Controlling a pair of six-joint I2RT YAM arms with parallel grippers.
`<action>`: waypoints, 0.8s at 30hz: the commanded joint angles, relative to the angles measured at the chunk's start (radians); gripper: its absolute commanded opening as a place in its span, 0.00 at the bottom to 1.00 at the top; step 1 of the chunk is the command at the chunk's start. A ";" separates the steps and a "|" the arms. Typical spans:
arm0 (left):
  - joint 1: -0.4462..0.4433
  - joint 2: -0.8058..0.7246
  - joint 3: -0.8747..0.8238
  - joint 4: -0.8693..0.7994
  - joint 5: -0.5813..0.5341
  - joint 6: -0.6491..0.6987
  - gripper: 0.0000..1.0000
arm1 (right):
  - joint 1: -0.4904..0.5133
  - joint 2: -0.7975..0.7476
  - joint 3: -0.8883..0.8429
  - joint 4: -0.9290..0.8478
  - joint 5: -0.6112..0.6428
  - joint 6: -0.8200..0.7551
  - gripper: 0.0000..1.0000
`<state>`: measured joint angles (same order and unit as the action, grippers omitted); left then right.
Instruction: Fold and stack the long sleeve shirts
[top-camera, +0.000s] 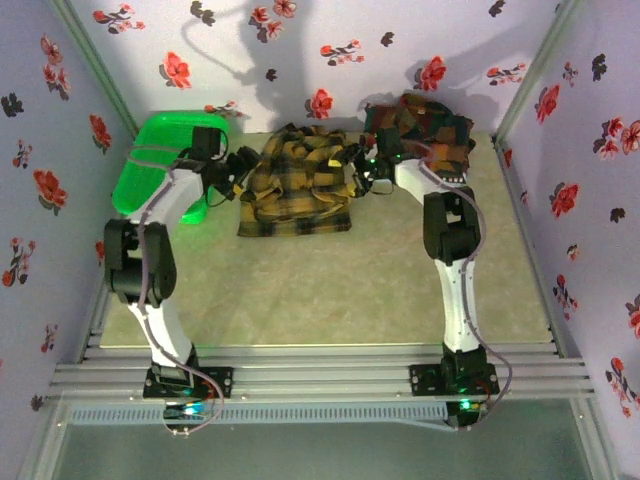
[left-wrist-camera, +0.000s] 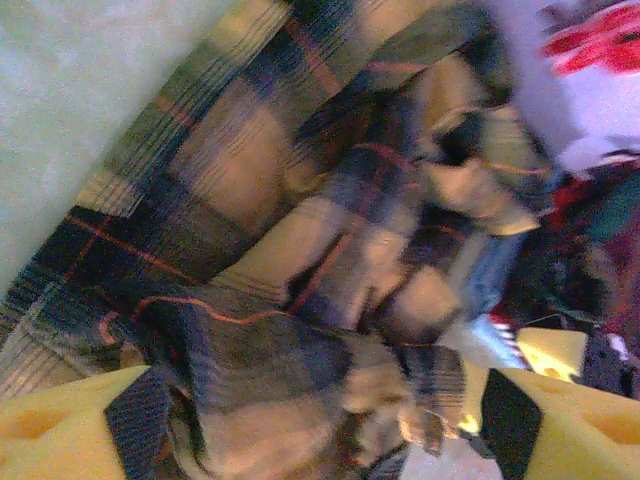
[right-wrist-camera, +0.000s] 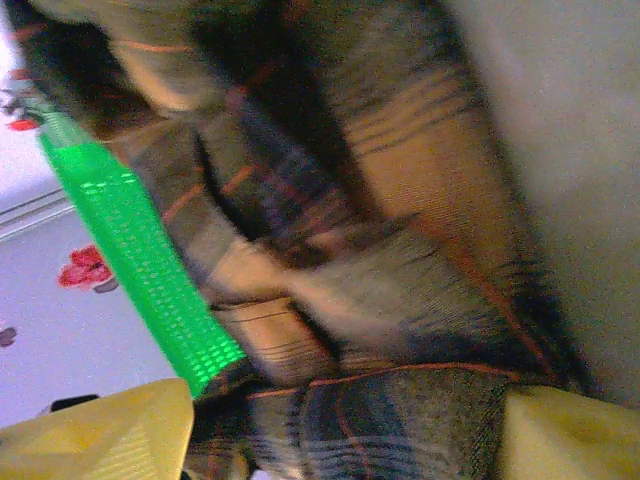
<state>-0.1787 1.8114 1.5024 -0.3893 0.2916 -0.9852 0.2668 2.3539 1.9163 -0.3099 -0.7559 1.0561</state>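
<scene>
The mustard-yellow and black check shirt lies bunched and partly folded at the back middle of the table. The other shirts, in red and dark check, are heaped at the back right. My left gripper is at the yellow shirt's left edge. In the left wrist view the gripper has its jaws wide apart, with crumpled yellow plaid filling the gap. My right gripper is at the shirt's right edge. The right wrist view shows it open too, over the same plaid cloth.
A green plastic basket stands upright at the back left, close behind the left arm; its mesh rim also crosses the right wrist view. Flowered walls close in the back and both sides. Bare table stretches toward the arm bases.
</scene>
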 joint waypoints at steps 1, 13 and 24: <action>-0.015 -0.199 -0.041 -0.060 -0.068 0.006 0.89 | -0.002 -0.177 -0.020 -0.184 0.100 -0.220 0.89; -0.200 -0.326 -0.406 -0.096 -0.085 0.031 0.32 | 0.133 -0.422 -0.403 -0.317 0.252 -0.443 0.40; -0.218 0.050 -0.203 -0.094 -0.111 0.079 0.14 | 0.189 -0.176 -0.254 -0.300 0.257 -0.414 0.12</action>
<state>-0.3946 1.8385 1.2358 -0.4923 0.2073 -0.9314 0.4583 2.1536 1.5967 -0.6060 -0.5179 0.6460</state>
